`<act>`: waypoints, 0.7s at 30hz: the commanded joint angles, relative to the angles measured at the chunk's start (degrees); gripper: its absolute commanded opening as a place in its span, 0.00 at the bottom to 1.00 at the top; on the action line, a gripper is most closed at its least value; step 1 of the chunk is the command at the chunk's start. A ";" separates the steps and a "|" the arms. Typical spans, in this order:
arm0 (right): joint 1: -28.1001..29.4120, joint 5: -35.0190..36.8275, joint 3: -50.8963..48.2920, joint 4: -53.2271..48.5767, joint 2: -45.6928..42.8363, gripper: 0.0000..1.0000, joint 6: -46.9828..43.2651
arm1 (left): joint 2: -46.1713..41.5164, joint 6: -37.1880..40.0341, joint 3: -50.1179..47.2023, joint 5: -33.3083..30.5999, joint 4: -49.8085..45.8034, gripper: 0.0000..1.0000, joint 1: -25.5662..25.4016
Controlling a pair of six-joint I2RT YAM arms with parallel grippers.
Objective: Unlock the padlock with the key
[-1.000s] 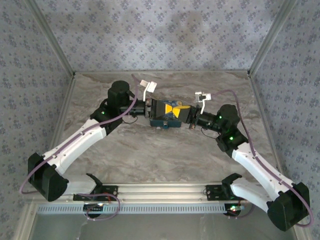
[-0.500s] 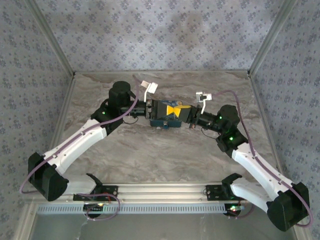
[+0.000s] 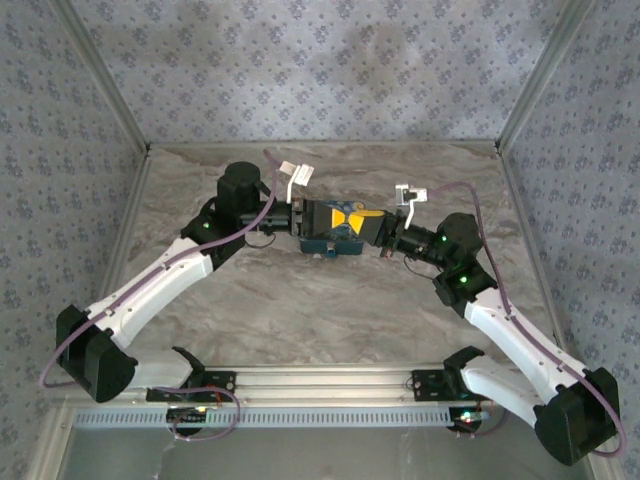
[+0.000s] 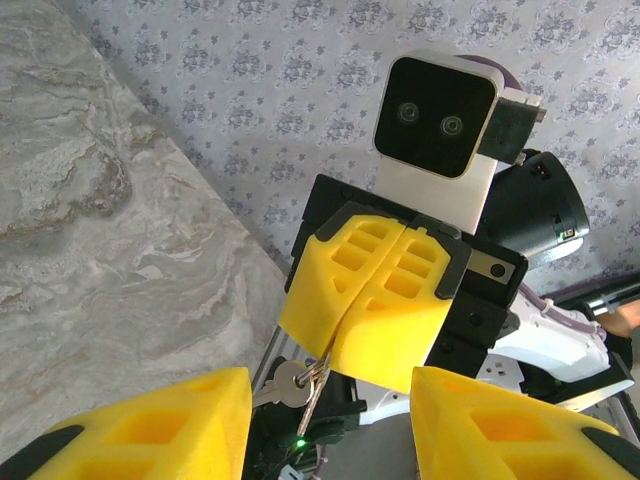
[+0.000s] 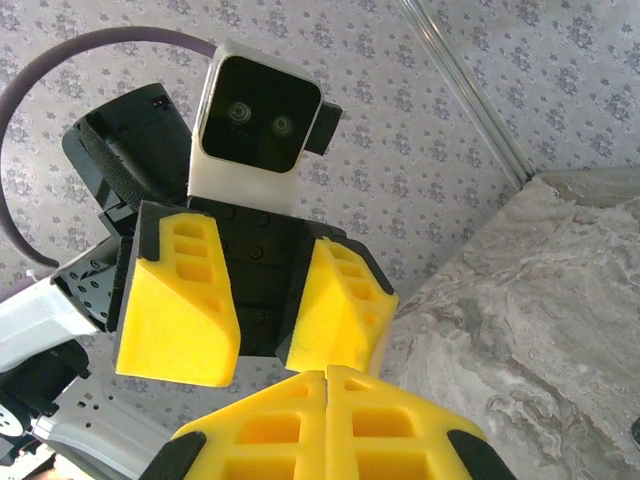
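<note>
The right gripper [image 4: 332,345] is clamped on the key [image 4: 288,385], which dangles just below its fingertips; facing it, the left gripper [image 4: 330,425] stands partly open and empty. The blue body — seemingly a box with a latch, though it's hard to make out — lies beneath both grippers. The key looks light, stiff and slick — best pinched flat across its bow.

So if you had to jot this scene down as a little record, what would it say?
surface: marble-patterned table
left tool: open, yellow fingers apart, facing the right tool
right tool: shut, yellow fingers pressed together on a key ring
key: silver, dangling from the ring below the right tool
blue object: under both tools at mid-table, too hidden to identify
</note>
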 commanded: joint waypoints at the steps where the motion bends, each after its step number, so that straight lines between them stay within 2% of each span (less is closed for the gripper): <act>1: -0.23 0.56 -0.19 3.35 -0.32 0.00 1.08 | 0.30 0.59 0.55 1.62 1.10 0.45 -0.65; 4: -0.26 0.97 -0.31 3.80 -0.48 0.00 1.36 | 0.36 1.07 0.54 1.54 0.23 0.49 -0.65; 6: -0.33 1.27 -0.36 3.35 -0.49 0.00 1.18 | 0.40 0.82 0.32 1.51 0.79 0.47 -0.82; 10: -0.26 1.62 -0.80 4.08 -0.03 0.00 1.78 | 0.47 0.56 0.36 1.60 1.62 0.37 -1.12; 13: -0.26 1.98 -1.07 4.24 -0.05 0.00 1.88 | 0.49 0.56 0.47 1.77 1.75 0.23 -1.16; 19: -0.17 1.80 -1.51 4.24 -0.01 0.00 2.15 | 0.32 0.90 0.43 1.78 1.75 0.03 -1.17; 21: -0.12 1.97 -1.70 3.92 -0.14 0.00 2.00 | 0.23 1.08 0.37 1.69 1.67 0.00 -1.21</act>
